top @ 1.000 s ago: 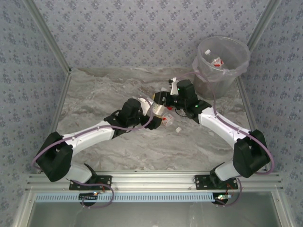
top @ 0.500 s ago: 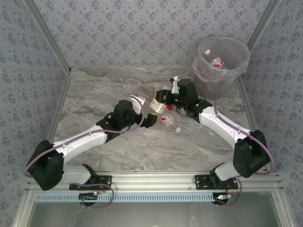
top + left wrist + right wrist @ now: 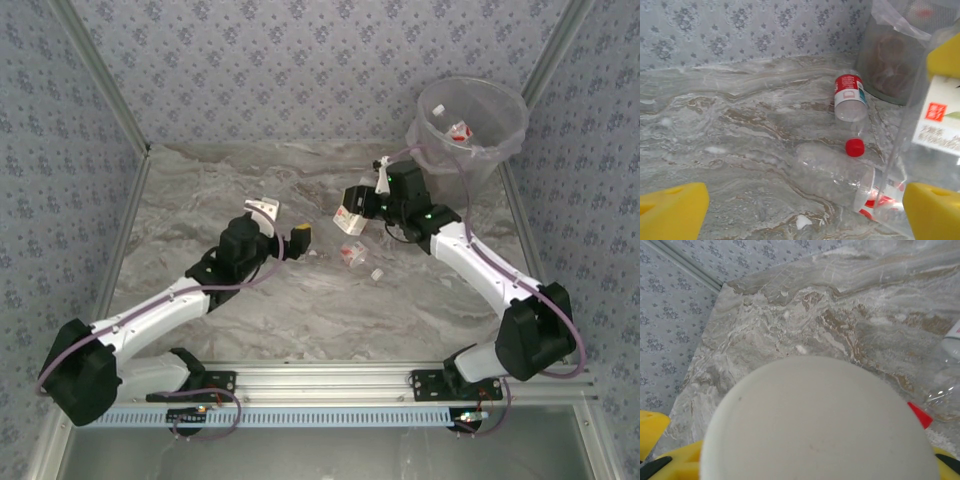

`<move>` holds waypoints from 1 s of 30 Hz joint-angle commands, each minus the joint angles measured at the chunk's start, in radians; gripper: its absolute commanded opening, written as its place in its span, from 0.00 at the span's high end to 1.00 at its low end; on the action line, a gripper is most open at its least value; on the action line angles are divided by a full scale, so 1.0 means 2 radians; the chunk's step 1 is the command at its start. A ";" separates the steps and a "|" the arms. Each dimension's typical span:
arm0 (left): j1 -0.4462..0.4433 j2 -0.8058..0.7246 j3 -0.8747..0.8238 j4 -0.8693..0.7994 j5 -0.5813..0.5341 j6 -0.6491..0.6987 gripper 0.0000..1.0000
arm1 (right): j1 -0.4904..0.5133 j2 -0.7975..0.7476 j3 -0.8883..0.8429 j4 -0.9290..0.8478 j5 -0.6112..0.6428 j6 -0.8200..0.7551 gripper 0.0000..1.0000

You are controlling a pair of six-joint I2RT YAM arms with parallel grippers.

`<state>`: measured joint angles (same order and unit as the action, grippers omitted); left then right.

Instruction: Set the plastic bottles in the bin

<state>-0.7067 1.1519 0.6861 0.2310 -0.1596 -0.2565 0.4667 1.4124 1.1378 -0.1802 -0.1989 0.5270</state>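
Two robot arms reach over a grey marbled worktop (image 3: 200,190). The right pincer (image 3: 360,205) is closed on one clear bottle with a white label, near the middle of the worktop. In the left wrist view this held bottle (image 3: 939,120) stands more upright than flat, leaning a little. In the right wrist view the held bottle (image 3: 820,425) is a pale rounded shape close to the lens.

The bin (image 3: 522,112) stands in the far right corner, far and right of the held bottle, with a few bottles already inside. The right arm is the nearer one by a good way. The coming move looks like a carry far and right, up over the rim, then a release.

The left pincer (image 3: 285,222) is open and empty, left of centre, with its yellow pads (image 3: 670,207) wide apart. Two bottles lie on their sides just right of it, between the two pincers. One is a red-labelled bottle (image 3: 850,97) whose long axis runs away from the left pincer, red cap towards it. The other is a clear bottle (image 3: 837,177), nearer the left pincer and lying aslant.
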 commanded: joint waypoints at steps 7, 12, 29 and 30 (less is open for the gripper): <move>0.007 -0.036 -0.016 0.003 -0.089 -0.051 0.01 | -0.017 -0.031 0.082 -0.055 0.029 -0.080 1.00; 0.015 -0.060 -0.029 -0.008 -0.119 -0.066 0.01 | -0.038 -0.041 0.128 -0.056 0.040 -0.122 1.00; 0.026 -0.115 -0.052 -0.068 -0.135 -0.088 0.01 | -0.139 -0.039 0.178 0.059 0.082 -0.093 1.00; 0.026 -0.116 -0.053 -0.069 -0.135 -0.088 0.00 | -0.146 -0.038 0.176 0.071 0.088 -0.091 1.00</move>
<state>-0.6609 0.9409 0.5873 0.1143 -0.4122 -0.4313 0.2039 1.3483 1.4631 -0.1570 -0.0723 0.3176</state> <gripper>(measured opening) 0.994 0.501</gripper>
